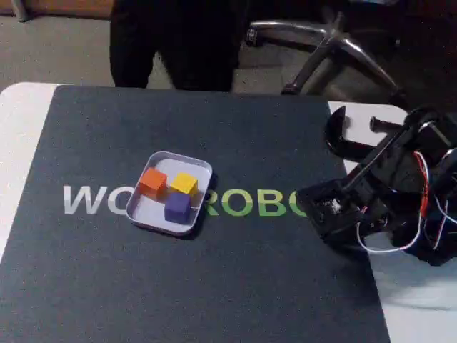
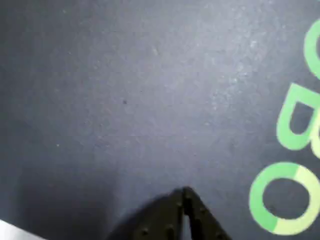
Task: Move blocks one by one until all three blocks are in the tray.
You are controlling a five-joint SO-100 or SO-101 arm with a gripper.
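- In the wrist view the gripper (image 2: 183,196) enters from the bottom edge, its two black fingertips pressed together with nothing between them, hanging over the bare dark mat (image 2: 125,100); green letters (image 2: 295,165) run along the right edge.
- In the fixed view the purple block (image 1: 176,206) is the nearest of the three cubes, sitting in the near part of the tray (image 1: 146,219) (its top face is a lighter violet than its sides).
- The orange block (image 1: 152,180) sits to the left and slightly farther, just beside the purple one.
- The yellow block (image 1: 184,184) sits at the far right of the cluster, close against the other two.
- The tray is a shallow pale lavender-white dish with rounded corners and a low rim, lying tilted across the white and green lettering on the mat.
- The black arm (image 1: 385,193) rests folded at the right edge of the mat, well apart from the tray, with red and white wires looping around it.
- A black clamp (image 1: 343,139) grips the table edge just behind the arm.
- Farthest off stand a person's dark legs (image 1: 171,43) and a chair base (image 1: 328,46).
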